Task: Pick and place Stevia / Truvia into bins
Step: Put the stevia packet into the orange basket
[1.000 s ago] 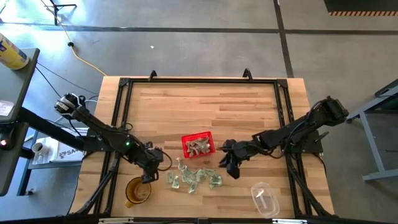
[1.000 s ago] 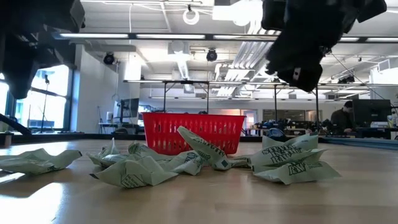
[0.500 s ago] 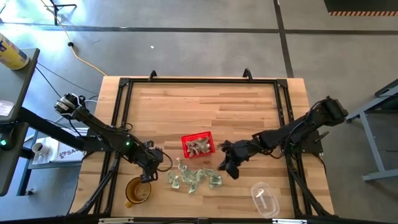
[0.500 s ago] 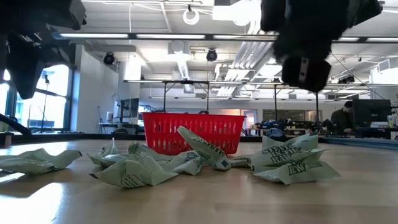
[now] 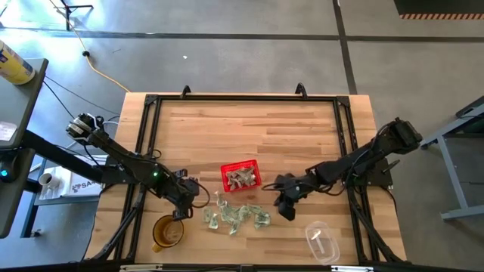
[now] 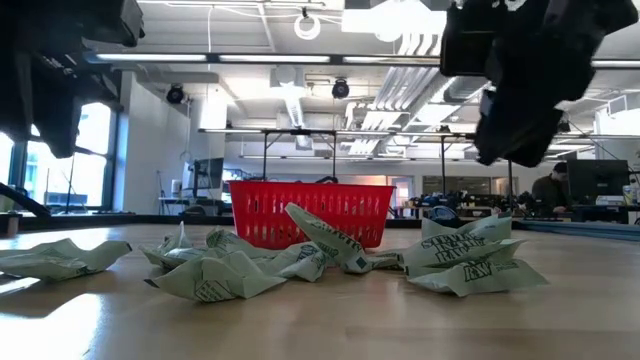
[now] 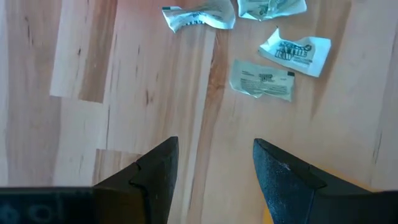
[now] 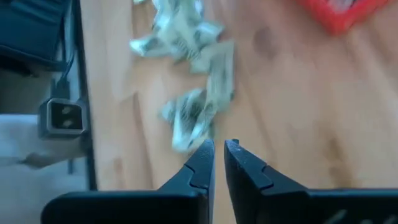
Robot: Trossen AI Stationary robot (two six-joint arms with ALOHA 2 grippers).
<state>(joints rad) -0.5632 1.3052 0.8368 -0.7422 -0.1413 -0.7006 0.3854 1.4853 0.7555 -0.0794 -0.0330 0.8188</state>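
Several pale green and white Stevia packets [image 5: 236, 215] lie crumpled on the wooden table, just near of the red basket [image 5: 240, 176]. The basket's floor holds more packets. My left gripper [image 7: 214, 168] hovers open above bare wood to the left of the pile, with packets [image 7: 261, 81] ahead of its fingers. My right gripper [image 8: 219, 155] is shut and empty, raised above the table to the right of the pile [image 8: 193, 118]. In the low view it hangs above the packets [image 6: 470, 265] at the right [image 6: 515, 130].
An amber cup [image 5: 167, 231] stands near the front edge, beside my left gripper. A clear cup [image 5: 321, 242] lies at the front right. A black frame [image 5: 242, 98] runs around the table. Bare wood fills the far half.
My right gripper has drawn back from the basket toward the table's right and near edges, sinking slightly and tipping. The packets and the basket have stayed put.
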